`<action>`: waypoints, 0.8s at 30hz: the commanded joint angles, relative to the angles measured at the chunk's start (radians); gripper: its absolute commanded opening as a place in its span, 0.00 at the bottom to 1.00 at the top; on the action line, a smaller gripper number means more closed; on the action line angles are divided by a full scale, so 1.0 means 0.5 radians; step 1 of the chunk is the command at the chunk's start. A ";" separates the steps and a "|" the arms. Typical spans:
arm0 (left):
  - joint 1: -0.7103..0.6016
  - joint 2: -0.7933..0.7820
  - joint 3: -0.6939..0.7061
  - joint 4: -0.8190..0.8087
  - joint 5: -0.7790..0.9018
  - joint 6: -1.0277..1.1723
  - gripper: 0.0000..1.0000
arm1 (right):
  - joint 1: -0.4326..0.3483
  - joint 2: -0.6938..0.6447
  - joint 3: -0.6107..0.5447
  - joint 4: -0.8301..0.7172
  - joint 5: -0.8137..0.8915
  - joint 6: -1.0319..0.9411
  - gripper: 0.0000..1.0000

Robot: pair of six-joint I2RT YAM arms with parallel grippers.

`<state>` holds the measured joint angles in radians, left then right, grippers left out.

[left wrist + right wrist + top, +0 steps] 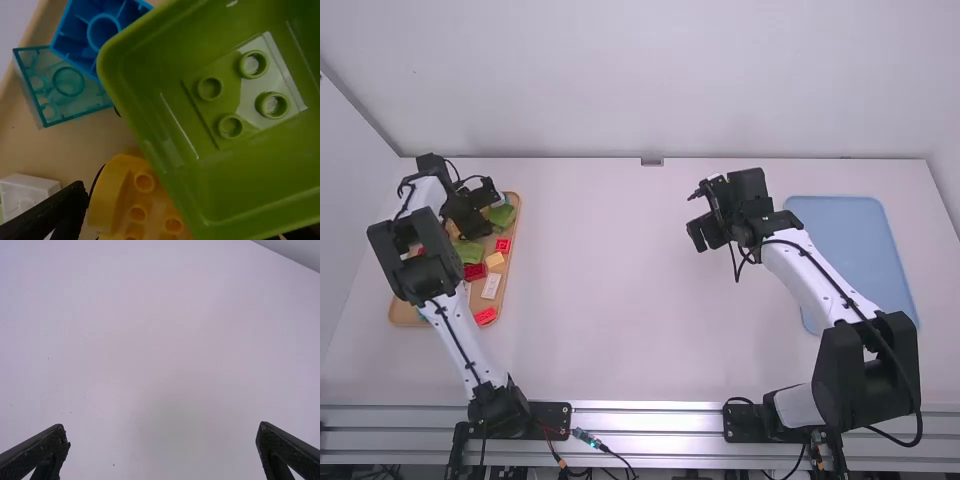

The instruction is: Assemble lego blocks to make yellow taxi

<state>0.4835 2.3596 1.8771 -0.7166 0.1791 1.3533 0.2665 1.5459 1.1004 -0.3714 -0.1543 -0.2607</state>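
Over the far end of the block tray is my left gripper (472, 218); in the left wrist view the left gripper (187, 215) stands open, its fingers wide apart. A yellow piece with round studs (137, 200) lies between them, partly hidden by a large green tub-shaped block (185, 105) close to the camera. Beside these are a blue block (102, 30), a clear teal block (65, 82) and a white block (30, 192). My right gripper (705, 218) is above the table right of the middle; in the right wrist view the right gripper (162, 432) is open over bare table.
The tan tray (518, 235) on the left also holds green blocks (470, 252), red blocks (485, 316), a small yellow-orange block (495, 260) and a white piece (492, 286). A flat blue tray (840, 240) lies at the right, partly under the right arm.
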 commanded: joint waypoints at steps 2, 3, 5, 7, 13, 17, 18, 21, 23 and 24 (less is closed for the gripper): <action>0.003 0.028 -0.037 -0.008 0.043 0.013 0.74 | 0.004 0.007 0.066 -0.018 -0.012 0.005 0.99; -0.001 0.028 -0.037 -0.011 0.043 0.014 0.71 | 0.005 0.007 0.066 -0.021 -0.012 0.004 0.99; -0.002 0.028 -0.037 -0.017 0.033 0.018 0.61 | 0.008 0.007 0.066 -0.024 -0.009 0.004 0.99; 0.000 0.028 -0.037 -0.016 -0.005 0.013 0.63 | 0.005 0.007 0.066 -0.024 -0.011 0.005 0.99; -0.002 0.028 -0.037 -0.018 -0.091 -0.002 0.77 | 0.004 0.007 0.066 -0.023 -0.011 0.004 0.99; -0.002 0.028 -0.037 -0.015 -0.115 -0.002 0.82 | 0.008 0.007 0.066 -0.022 -0.011 0.005 0.99; -0.002 0.028 -0.037 -0.015 -0.113 -0.002 0.78 | 0.007 0.007 0.066 -0.023 -0.012 0.005 0.99; 0.009 0.028 -0.037 -0.017 -0.122 -0.002 0.65 | 0.004 0.007 0.066 -0.024 -0.012 0.005 0.99; 0.018 0.028 -0.037 -0.018 -0.121 -0.002 0.62 | 0.004 0.008 0.066 -0.024 -0.011 0.004 0.99; 0.021 0.028 -0.037 -0.019 -0.122 -0.002 0.59 | 0.005 0.007 0.066 -0.024 -0.011 0.004 0.99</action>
<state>0.4881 2.3596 1.8751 -0.7181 0.1307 1.3514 0.2665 1.5455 1.1000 -0.3805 -0.1539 -0.2615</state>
